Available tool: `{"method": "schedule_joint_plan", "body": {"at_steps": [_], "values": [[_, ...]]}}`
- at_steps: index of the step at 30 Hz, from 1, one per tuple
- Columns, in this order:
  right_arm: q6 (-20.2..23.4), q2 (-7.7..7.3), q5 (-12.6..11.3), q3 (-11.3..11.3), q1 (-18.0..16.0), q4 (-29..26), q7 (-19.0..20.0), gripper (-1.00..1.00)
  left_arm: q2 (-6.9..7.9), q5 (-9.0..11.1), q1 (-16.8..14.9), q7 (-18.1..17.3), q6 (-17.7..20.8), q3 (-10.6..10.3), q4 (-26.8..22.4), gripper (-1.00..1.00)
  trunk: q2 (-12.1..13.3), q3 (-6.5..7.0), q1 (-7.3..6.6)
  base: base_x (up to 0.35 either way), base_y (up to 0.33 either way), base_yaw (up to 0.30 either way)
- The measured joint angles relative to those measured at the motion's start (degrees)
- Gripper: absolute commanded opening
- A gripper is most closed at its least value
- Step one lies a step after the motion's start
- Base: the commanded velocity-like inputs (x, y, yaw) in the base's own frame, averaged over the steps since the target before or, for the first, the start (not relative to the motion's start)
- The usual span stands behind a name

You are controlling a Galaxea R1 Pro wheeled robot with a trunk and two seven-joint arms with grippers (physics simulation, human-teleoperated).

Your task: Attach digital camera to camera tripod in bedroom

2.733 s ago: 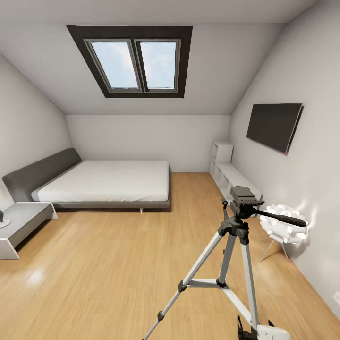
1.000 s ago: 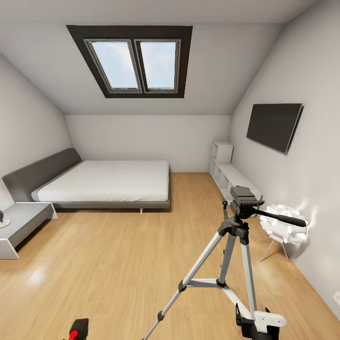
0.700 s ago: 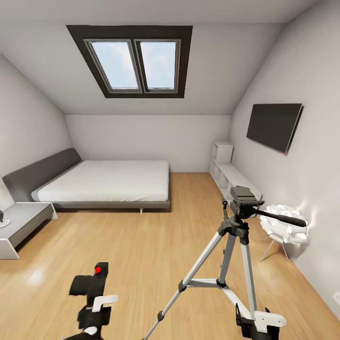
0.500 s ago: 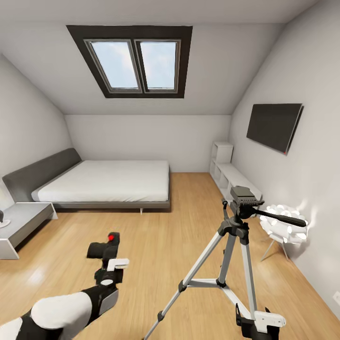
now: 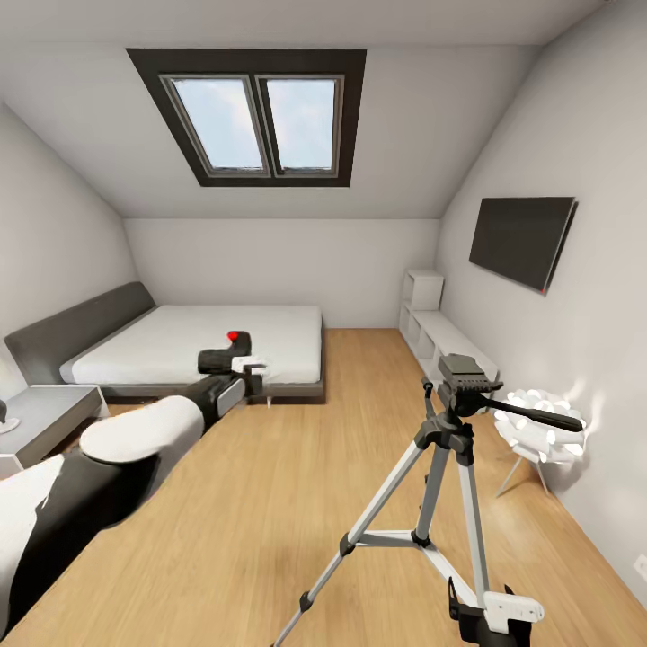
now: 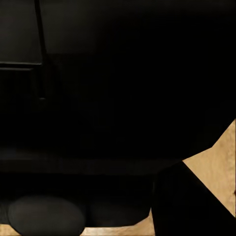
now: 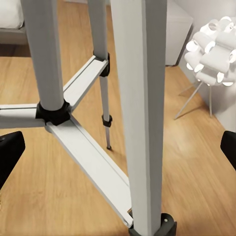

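The black digital camera [image 5: 223, 358] with its red button on top is held up in the air in front of the bed, with my left gripper [image 5: 239, 368] shut on it. Its dark body [image 6: 98, 98] sits close against the left wrist view. The camera tripod [image 5: 445, 485] stands on the wood floor to the right, its black head [image 5: 463, 376] bare and its pan handle [image 5: 539, 415] pointing right. My right gripper [image 5: 492, 620] is low by the tripod's near leg [image 7: 140, 113], open, with fingertips wide apart either side of that leg.
The grey-framed bed [image 5: 207, 346] lies at the back left, with a grey bedside table [image 5: 40, 418] nearer. White cube shelving [image 5: 431, 328] and a glowing white lamp [image 5: 539, 431] line the right wall under the black TV [image 5: 521, 238]. Wood floor lies between bed and tripod.
My left arm has risen from the bottom edge up and forward, carrying the camera from floor level to bed height. The tripod and right gripper have stayed put.
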Motion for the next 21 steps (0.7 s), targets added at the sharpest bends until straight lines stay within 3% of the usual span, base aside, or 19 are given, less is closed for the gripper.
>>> {"method": "schedule_joint_plan", "body": {"at_steps": [4,13,17,18,20,21], "values": [[0.00,0.14,0.00,0.01,0.00,0.03,0.00,1.00,-0.01,0.11,-5.79,-5.86,4.31,0.81,2.51,-1.00,0.04,-0.01,0.02,0.000,0.000,0.000],[0.00,0.21,0.00,0.06,0.01,0.04,0.00,1.00,-0.29,0.41,-18.54,-10.51,14.31,1.26,3.37,-1.00,-0.01,-0.01,0.00,0.000,0.000,0.000],[0.00,0.21,0.03,0.07,0.01,0.04,0.01,1.00,-0.92,0.89,-22.61,-20.99,17.36,1.44,3.35,-1.00,0.01,-0.01,0.00,0.000,0.000,0.000],[0.00,0.21,0.05,0.06,0.01,0.05,0.00,1.00,-1.12,1.27,-23.63,-26.44,18.62,1.76,3.33,-1.00,0.00,-0.01,0.00,0.000,0.000,0.000],[0.00,0.22,0.06,0.07,0.01,0.08,0.03,1.00,-1.39,0.79,-24.51,-32.17,19.73,1.50,3.36,-1.00,0.01,-0.01,0.00,0.000,0.000,0.000],[0.00,0.22,0.06,0.07,0.01,0.10,0.02,1.00,-1.70,1.08,-25.14,-37.33,20.56,1.77,3.39,-1.00,0.00,-0.01,0.00,0.000,0.000,0.000]]}}
